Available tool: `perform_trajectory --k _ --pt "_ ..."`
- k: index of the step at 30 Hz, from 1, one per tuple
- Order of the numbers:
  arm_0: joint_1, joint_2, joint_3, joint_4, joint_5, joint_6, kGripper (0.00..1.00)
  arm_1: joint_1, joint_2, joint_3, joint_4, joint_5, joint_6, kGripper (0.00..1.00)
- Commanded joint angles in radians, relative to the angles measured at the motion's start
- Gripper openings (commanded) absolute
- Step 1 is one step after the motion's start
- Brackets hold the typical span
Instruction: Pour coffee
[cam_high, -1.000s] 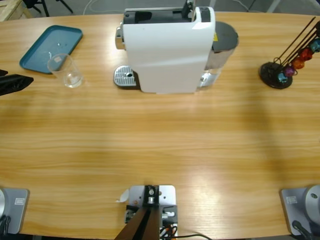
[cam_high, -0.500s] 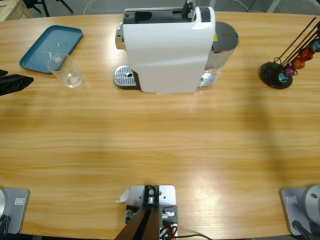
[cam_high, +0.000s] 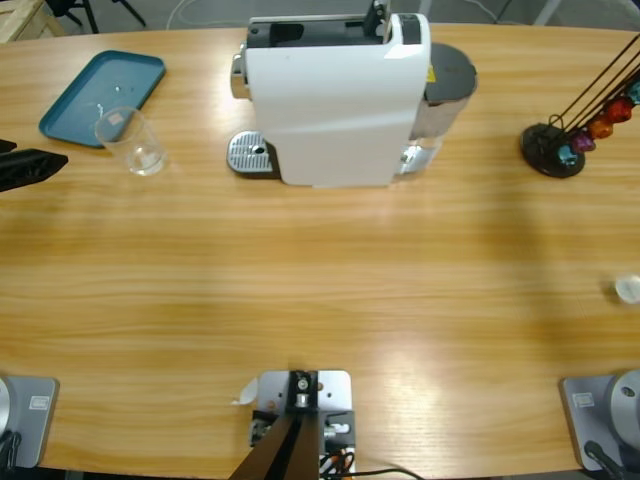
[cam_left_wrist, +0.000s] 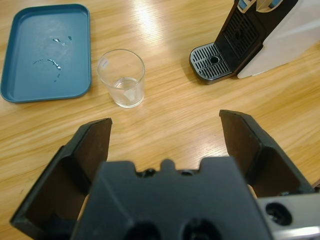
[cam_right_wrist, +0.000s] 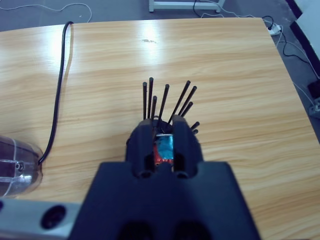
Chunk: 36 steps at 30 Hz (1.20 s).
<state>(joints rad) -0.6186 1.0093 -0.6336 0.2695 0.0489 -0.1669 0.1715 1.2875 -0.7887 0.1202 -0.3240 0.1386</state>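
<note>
L gripper (cam_left_wrist: 165, 135) jaws spread wide, nothing between them, well above the table (cam_high: 320, 290); clear cup (cam_left_wrist: 121, 78) just ahead at 11 o'clock, teal tray (cam_left_wrist: 46, 52) beside it at 10, coffee machine (cam_high: 335, 95) w/ drip grate (cam_left_wrist: 214, 61) at 1. R gripper (cam_right_wrist: 164, 145) jaws narrow, pinching a blue capsule (cam_right_wrist: 164, 147); capsule rack (cam_right_wrist: 167, 107) rods right behind it at 12, black cable (cam_right_wrist: 59, 85) at 10.

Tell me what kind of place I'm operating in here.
Probably a lab or workshop bench set up as a coffee station: a white coffee machine on a long wooden table, a capsule rack, and loose cables on the floor past the table's edge.
</note>
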Motion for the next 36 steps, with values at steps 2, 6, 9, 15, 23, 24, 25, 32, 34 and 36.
perform_trajectory --k 2,6,9,15,23,24,25,32,34,36 --pt "-0.010 0.029 0.031 -0.012 -0.014 0.012 0.927 -0.020 0.014 0.025 0.012 0.010 -0.001 0.000" --pt "-0.010 0.027 0.031 -0.013 -0.014 0.012 0.931 -0.014 -0.025 0.022 0.051 0.009 -0.001 0.734" --pt "-0.010 0.025 0.032 -0.013 -0.014 0.012 0.931 0.005 -0.079 0.015 0.115 0.012 -0.001 0.979" --pt "-0.010 0.025 0.031 -0.013 -0.015 0.012 0.931 0.033 -0.202 0.045 0.179 0.010 -0.001 0.965" --pt "-0.010 0.023 0.032 -0.013 -0.015 0.012 0.931 0.039 -0.143 0.104 0.101 -0.011 -0.005 0.890" --pt "-0.010 0.023 0.032 -0.013 -0.015 0.013 0.931 0.045 -0.130 0.112 0.083 -0.017 -0.005 0.896" --pt "-0.010 0.023 0.032 -0.013 -0.015 0.013 0.931 0.051 -0.116 0.122 0.061 -0.024 -0.005 0.902" --pt "-0.010 0.027 0.032 -0.013 -0.015 0.014 0.931 0.055 -0.042 0.169 -0.061 -0.038 -0.010 0.899" --pt "-0.010 0.028 0.032 -0.013 -0.015 0.014 0.931 0.054 -0.037 0.181 -0.080 -0.040 -0.010 0.899" --pt "-0.010 0.029 0.031 -0.013 -0.015 0.014 0.931 0.054 -0.034 0.184 -0.087 -0.040 -0.010 0.894"
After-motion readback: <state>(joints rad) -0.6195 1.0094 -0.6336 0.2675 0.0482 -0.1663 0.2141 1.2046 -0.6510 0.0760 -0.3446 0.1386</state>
